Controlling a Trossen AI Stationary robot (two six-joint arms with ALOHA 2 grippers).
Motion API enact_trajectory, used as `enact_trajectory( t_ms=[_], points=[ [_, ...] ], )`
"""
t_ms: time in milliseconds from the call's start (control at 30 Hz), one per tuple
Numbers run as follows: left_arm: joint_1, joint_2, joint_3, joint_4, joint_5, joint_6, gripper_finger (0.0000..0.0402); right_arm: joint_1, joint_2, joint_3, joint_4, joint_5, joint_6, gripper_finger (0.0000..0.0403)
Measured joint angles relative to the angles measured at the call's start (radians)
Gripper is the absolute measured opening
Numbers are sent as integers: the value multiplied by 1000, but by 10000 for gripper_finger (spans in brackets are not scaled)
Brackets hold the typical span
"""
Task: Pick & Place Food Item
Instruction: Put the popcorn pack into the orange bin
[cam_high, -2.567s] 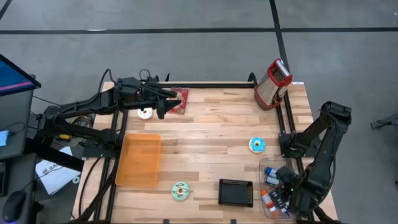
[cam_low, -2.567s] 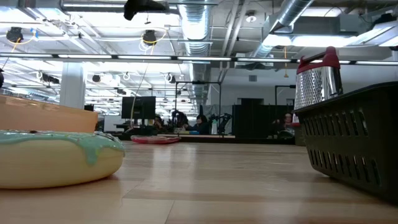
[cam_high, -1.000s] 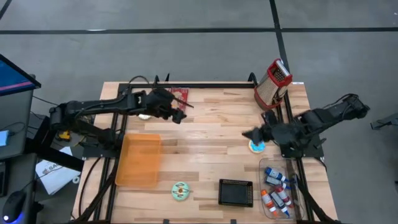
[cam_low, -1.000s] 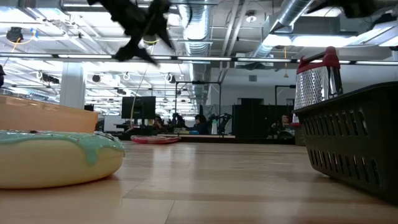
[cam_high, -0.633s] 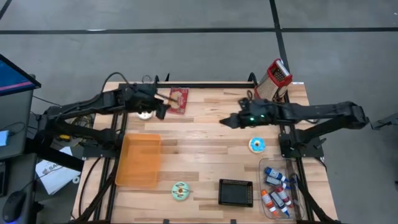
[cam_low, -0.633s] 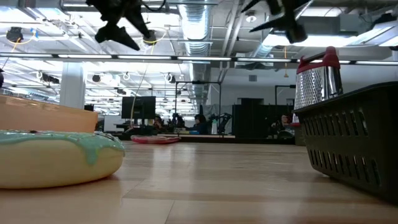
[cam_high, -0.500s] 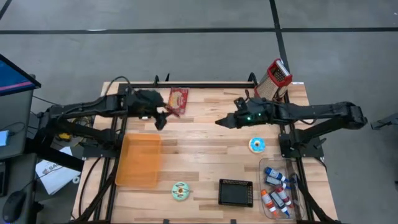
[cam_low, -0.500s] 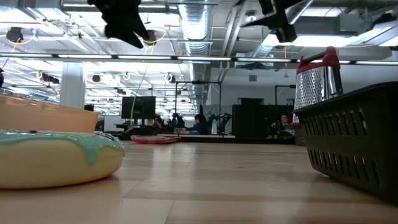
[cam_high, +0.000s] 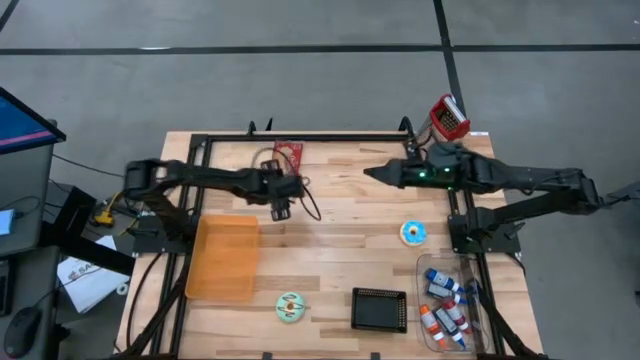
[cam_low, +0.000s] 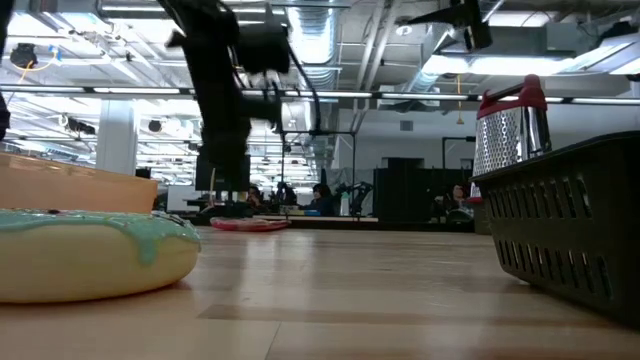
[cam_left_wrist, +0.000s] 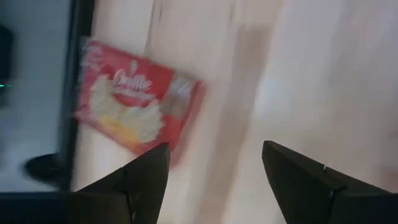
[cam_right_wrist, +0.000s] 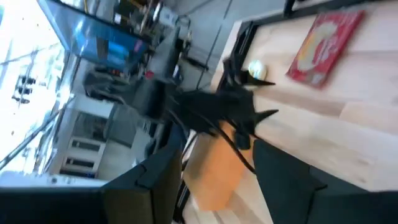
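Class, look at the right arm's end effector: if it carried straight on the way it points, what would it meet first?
The right end effector, open, points across the table toward the left end effector. Probably the left arm comes first, near the red snack packet, though height is unclear.

The wooden worktop (cam_high: 340, 215) stands on a grey concrete floor (cam_high: 300, 90) crossed by dark lines (cam_high: 300, 47); beside the worktop's left edge a blue-lit monitor (cam_high: 22, 120) shows at the picture's margin, with papers (cam_high: 85, 278) on the floor near the worktop's left legs; level across the worktop, the room behind is a wide open hall; silver ventilation ducts (cam_low: 320, 40) and pipes run along the ceiling above the worktop; rows of bright strip lights (cam_low: 130, 45) hang there; beyond the worktop's far edge stand dark monitors (cam_low: 225, 170) and desks, where seated people (cam_low: 322, 197) show small and dim.
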Motion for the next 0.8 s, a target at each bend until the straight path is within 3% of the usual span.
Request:
enact_trajectory(
  t_ms=[100, 300, 567, 800],
  points=[
    [3, 80, -1, 34, -73, 87, 250, 3, -33, 0, -30, 30, 2, 189],
    [38, 174, -9, 173, -79, 271, 249, 8, -81, -1, -103, 67, 7, 189],
    [136, 224, -9, 253, -69, 333, 249, 35, -111, 0, -134, 96, 21, 189],
    [191, 228, -7, 288, 5, 357, 249, 61, -112, 0, -143, 126, 37, 189]
  ],
)
